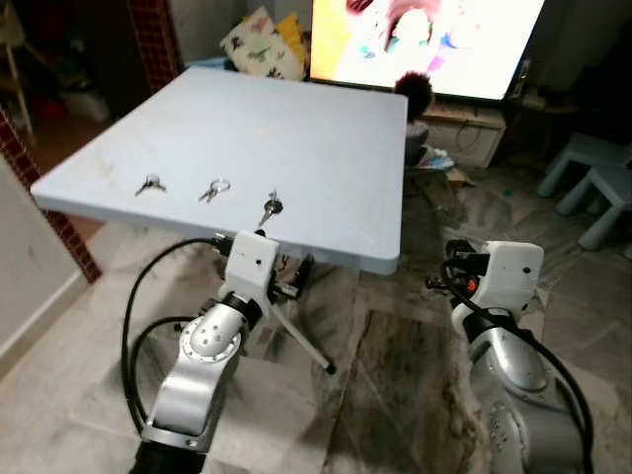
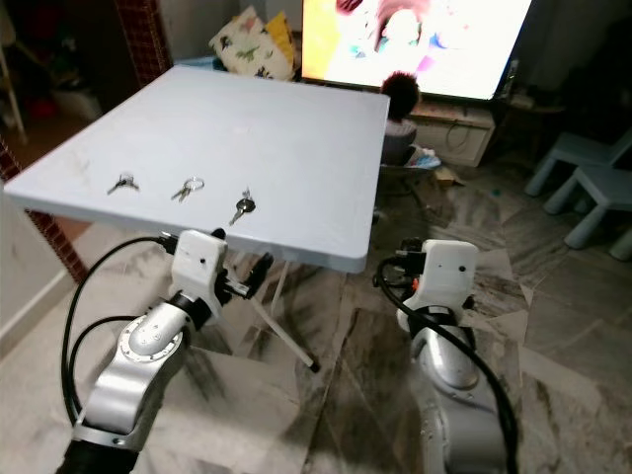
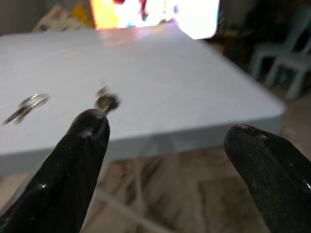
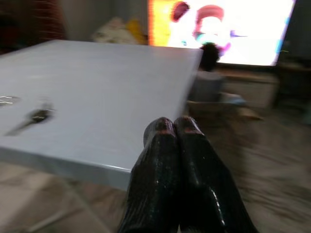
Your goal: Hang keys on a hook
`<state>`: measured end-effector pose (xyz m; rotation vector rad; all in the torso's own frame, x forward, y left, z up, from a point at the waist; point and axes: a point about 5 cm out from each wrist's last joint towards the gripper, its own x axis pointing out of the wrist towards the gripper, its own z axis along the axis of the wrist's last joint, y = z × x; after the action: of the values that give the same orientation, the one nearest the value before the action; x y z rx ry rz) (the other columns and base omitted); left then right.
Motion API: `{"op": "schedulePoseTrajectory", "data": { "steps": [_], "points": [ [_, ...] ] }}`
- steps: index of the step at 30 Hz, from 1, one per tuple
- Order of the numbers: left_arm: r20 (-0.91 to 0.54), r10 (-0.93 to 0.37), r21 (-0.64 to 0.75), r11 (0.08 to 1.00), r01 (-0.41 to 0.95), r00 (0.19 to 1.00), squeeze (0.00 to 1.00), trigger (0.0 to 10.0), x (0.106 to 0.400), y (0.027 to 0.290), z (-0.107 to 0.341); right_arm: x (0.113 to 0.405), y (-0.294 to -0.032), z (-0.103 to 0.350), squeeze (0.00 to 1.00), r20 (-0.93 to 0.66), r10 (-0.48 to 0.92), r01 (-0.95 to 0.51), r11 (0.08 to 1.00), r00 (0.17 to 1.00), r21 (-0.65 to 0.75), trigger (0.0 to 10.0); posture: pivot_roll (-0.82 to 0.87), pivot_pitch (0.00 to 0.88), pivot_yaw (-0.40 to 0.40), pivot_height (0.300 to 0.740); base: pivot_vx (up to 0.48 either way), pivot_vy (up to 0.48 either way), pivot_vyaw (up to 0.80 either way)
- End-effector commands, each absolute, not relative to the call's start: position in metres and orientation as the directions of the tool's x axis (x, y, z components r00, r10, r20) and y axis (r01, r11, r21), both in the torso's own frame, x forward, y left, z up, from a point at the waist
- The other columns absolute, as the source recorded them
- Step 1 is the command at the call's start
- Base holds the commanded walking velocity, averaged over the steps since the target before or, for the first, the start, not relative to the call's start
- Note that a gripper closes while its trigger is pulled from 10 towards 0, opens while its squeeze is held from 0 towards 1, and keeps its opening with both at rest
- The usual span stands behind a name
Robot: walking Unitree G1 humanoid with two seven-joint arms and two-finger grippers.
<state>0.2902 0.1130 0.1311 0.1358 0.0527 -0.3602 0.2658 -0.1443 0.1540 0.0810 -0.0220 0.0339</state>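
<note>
Three keys lie in a row near the front edge of the pale blue table (image 1: 296, 128): a left key (image 1: 150, 184), a middle key with a ring (image 1: 214, 190) and a right key with a dark head (image 1: 271, 206). My left gripper (image 3: 167, 128) is open and sits just above and in front of the table's front edge, near the right key (image 3: 106, 102). Its fingers (image 1: 304, 269) point forward over the table top. My right gripper (image 4: 175, 124) is shut with nothing in it, held off the table's front right corner.
Slanted metal table legs (image 1: 301, 341) stand just behind my left gripper. A bright TV (image 1: 425, 39) is at the back, with a person's dark-haired head (image 1: 415, 91) by the table's far right corner. Pale blue stools (image 1: 592, 178) stand at the right. A brick column (image 1: 39, 197) is at the left.
</note>
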Motion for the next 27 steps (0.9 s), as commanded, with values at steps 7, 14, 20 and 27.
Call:
{"op": "schedulePoseTrajectory", "data": {
  "steps": [7,14,20,27],
  "points": [
    [-0.058,-0.346,0.123,0.928,0.351,0.936,0.0,10.0,0.291,0.109,0.133,0.265,-0.15,0.155,0.0,0.029,0.025,-0.027,0.997,0.999,0.071,10.0,0.03,0.0,-0.046,0.74,0.0,0.0,0.0],
    [-0.052,-0.265,0.088,0.959,0.269,0.963,0.0,10.0,0.297,0.118,0.136,0.266,-0.136,0.158,0.0,0.045,0.107,-0.11,0.991,0.993,0.07,10.0,0.03,0.0,-0.047,0.74,0.0,0.0,0.0],
    [-0.046,-0.19,0.083,0.978,0.193,0.981,0.0,10.0,0.297,0.135,0.135,0.263,-0.129,0.158,0.0,0.045,0.161,-0.164,0.985,0.986,0.06,10.0,0.03,0.0,-0.045,0.74,0.0,0.0,0.0],
    [-0.062,-0.129,0.104,0.985,0.135,0.99,0.0,10.0,0.292,0.15,0.13,0.26,-0.12,0.157,0.0,0.044,0.226,-0.228,0.972,0.973,0.051,10.0,0.03,0.0,-0.048,0.74,0.0,0.0,0.0]
  ]
}}
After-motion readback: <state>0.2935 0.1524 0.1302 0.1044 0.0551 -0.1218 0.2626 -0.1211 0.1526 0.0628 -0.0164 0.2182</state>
